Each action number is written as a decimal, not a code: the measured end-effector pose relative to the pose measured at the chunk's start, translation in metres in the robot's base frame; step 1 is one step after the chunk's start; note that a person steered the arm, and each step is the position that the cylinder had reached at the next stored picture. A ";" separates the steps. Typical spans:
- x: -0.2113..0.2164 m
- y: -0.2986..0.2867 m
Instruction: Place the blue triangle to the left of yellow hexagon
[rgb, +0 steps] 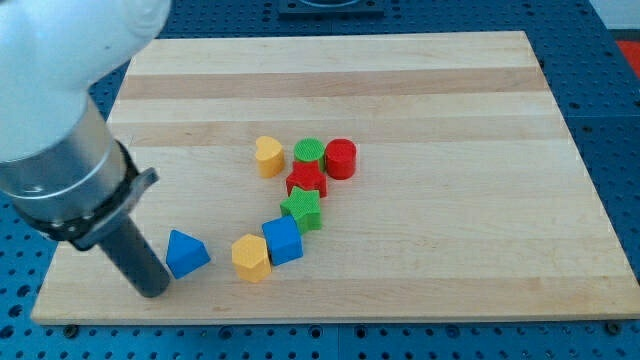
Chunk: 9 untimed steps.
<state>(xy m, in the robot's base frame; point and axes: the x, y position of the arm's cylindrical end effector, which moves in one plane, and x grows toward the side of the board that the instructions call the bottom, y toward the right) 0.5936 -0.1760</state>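
Note:
The blue triangle (186, 252) lies on the wooden board (420, 90) near the view's bottom left. The yellow hexagon (251, 257) lies just to its right, a small gap between them. My tip (151, 291) rests on the board just left of and below the blue triangle, close to it or touching it; I cannot tell which. The arm's thick body (60, 150) fills the view's top left corner.
A blue cube (283, 240) touches the yellow hexagon on its right. Above it sit a green star (302, 209), a red star (306, 181), a green cylinder (309, 152), a red cylinder (340, 158) and a yellow heart (268, 156). The board's bottom edge lies near my tip.

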 end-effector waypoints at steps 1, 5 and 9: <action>-0.002 0.018; -0.044 -0.038; -0.054 0.015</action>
<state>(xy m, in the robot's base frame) 0.5395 -0.1606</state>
